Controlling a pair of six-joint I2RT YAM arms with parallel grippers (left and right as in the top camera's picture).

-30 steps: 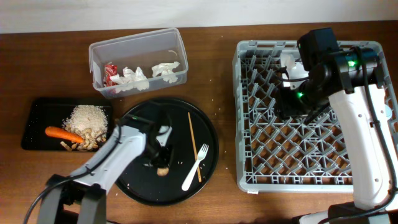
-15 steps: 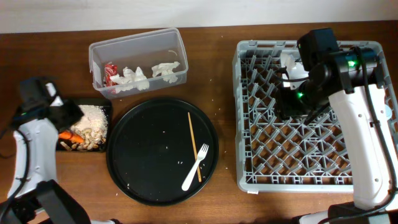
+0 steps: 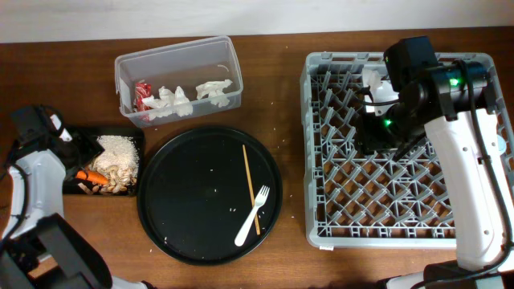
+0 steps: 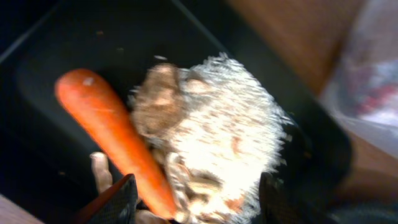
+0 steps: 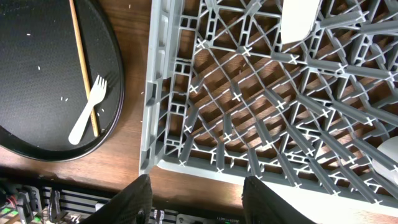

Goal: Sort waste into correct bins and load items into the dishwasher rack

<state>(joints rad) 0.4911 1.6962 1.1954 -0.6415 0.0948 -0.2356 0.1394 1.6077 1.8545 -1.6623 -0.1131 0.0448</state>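
My left gripper [image 3: 71, 138] [image 4: 199, 208] hovers open over the shallow black tray [image 3: 87, 132] [image 4: 56, 37]. Below its jaws lie the orange carrot [image 3: 92, 177] [image 4: 112, 134], the rice heap [image 3: 119, 151] [image 4: 230, 130], tan peanuts [image 3: 112, 186] and a small brown lump [image 4: 158, 96] resting on the rice. The clear tub [image 3: 229, 60] holds white tissues [image 3: 173, 100] and a red wrapper [image 3: 143, 92]. My right gripper [image 3: 377, 128] [image 5: 198, 205] stands open and empty above the grey dishwasher rack [image 3: 337, 233] [image 5: 186, 112]. A white cup [image 3: 373, 80] [image 5: 300, 18] sits in the rack.
The large round black tray [image 3: 193, 201] [image 5: 37, 74] lies between the bins and the rack. On it are a white plastic fork [image 3: 251, 215] [image 5: 87, 109], a wooden chopstick [image 3: 250, 189] [image 5: 83, 62] and stray rice grains. The right arm hides part of the rack.
My left arm swung from the round tray to the shallow black tray and its jaws opened; the brown lump now lies on the rice. The right arm has not moved.
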